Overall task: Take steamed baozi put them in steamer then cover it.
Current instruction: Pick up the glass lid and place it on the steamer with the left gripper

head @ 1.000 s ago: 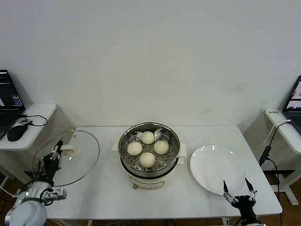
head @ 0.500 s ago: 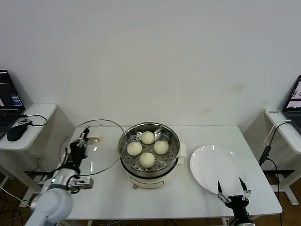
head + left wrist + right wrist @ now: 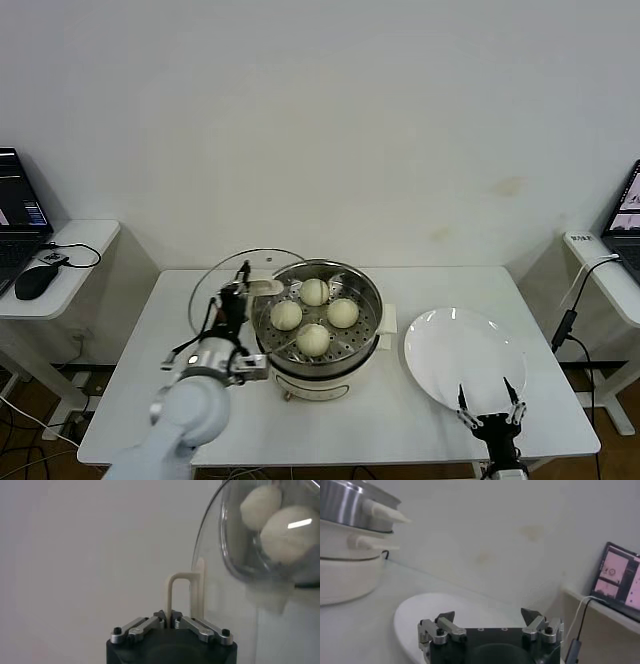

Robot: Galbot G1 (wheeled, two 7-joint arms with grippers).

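Laptop (image 3: 20, 200) and mouse (image 3: 35, 281) sit on the side desk (image 3: 80, 240) at the left edge of the head view. Moving right, the left gripper (image 3: 240, 288) is left of centre, its fingers clamped on the cream handle of the cover (image 3: 225, 275); the left wrist view shows the handle pinched between the closed jaws (image 3: 170, 617). The glass lid is tilted up on edge, just left of the steamer (image 3: 318, 318) and overlapping its left rim in the head view; whether the two touch cannot be told.

The steamer stands at the centre of the white table (image 3: 400, 420), and the four steamed baozi (image 3: 314, 318) lie on its perforated tray, uncovered. Two of them show through the glass in the left wrist view (image 3: 287, 532).

Right of the steamer lies a white plate (image 3: 465, 355). At the lower right of the frame, the right gripper (image 3: 490, 402) hangs by the near edge of the plate with its fingers spread wide and nothing between them, seen also in the right wrist view (image 3: 487, 617). A second laptop (image 3: 628, 210) sits at the far right edge.
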